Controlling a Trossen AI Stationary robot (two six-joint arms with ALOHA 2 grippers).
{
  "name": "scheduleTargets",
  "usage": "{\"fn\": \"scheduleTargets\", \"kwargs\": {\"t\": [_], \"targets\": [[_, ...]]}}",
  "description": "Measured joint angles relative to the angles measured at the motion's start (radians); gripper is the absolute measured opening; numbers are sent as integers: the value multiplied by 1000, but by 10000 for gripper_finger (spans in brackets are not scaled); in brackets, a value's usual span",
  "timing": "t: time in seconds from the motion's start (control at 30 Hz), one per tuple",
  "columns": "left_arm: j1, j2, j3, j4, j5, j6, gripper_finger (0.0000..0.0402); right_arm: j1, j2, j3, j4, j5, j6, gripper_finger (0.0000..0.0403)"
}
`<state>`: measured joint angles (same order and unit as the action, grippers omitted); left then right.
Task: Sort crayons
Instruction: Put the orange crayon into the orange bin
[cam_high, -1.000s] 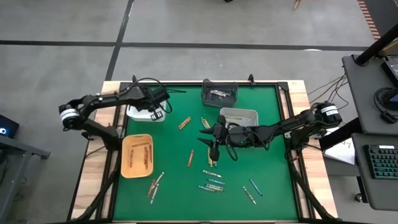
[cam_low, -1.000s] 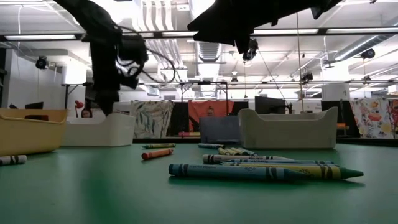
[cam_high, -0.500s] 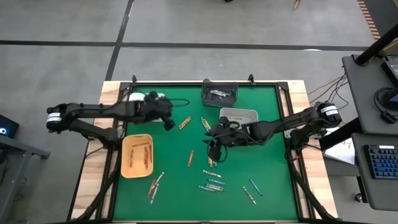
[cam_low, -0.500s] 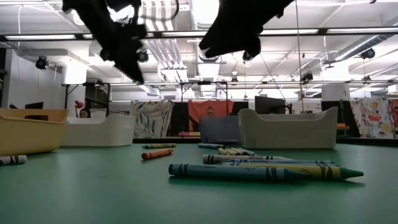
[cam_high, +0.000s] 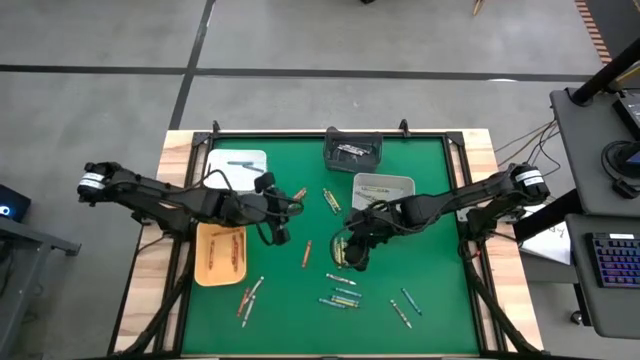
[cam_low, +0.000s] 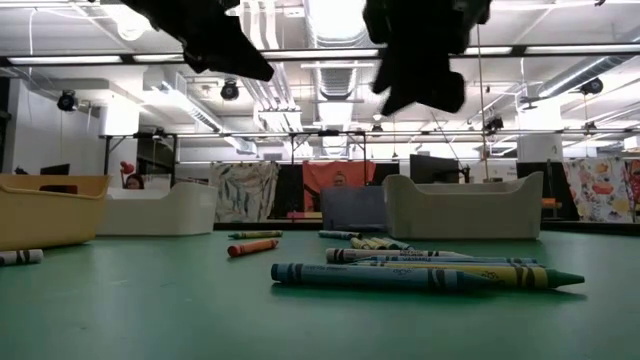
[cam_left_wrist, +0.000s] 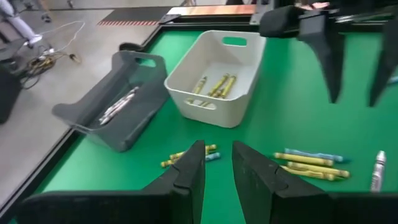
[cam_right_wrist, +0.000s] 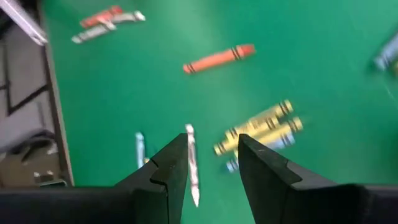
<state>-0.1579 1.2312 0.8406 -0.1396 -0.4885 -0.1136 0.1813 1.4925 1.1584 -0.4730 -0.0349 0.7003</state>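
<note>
Crayons lie scattered on the green table: an orange one, a yellow pair, a blue and yellow cluster. My left gripper hangs open above the mat right of the tan tray, holding nothing; its wrist view shows crayons on the mat between the fingers. My right gripper hangs open over the table's middle, tilted down. Below it lie a white crayon, yellow crayons and an orange crayon. In the low view both grippers hang well above the crayons.
A white tray sits far left and a dark grey tray at the far edge. A pale tray beside my right arm holds yellow crayons. More crayons lie near the front.
My left gripper has swung away from the white tray toward the table's middle and near side, rising and tipping from pointing down to nearly level. My right gripper has stayed over the table's middle but has tipped downward and rolled. No crayon has moved.
</note>
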Motion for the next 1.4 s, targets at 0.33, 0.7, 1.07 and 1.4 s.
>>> {"fn": "scheduleTargets", "kwargs": {"t": [0.33, 0.7, 1.07, 1.4], "targets": [[-63, 4, 0, 21, -1, 4, 63, 65, 0, 0, -177, -13, 160, 123], [-99, 36, -13, 63, 0, -20, 63, 113, 0, 0, -329, -188, 273, 117], [-101, 240, 15, 60, 100, -421, 63, 120, 0, -1, -582, -227, 291, 114], [-122, 401, 63, 31, 136, -615, 63, 120, 0, -1, -588, -227, 230, 112]]}}
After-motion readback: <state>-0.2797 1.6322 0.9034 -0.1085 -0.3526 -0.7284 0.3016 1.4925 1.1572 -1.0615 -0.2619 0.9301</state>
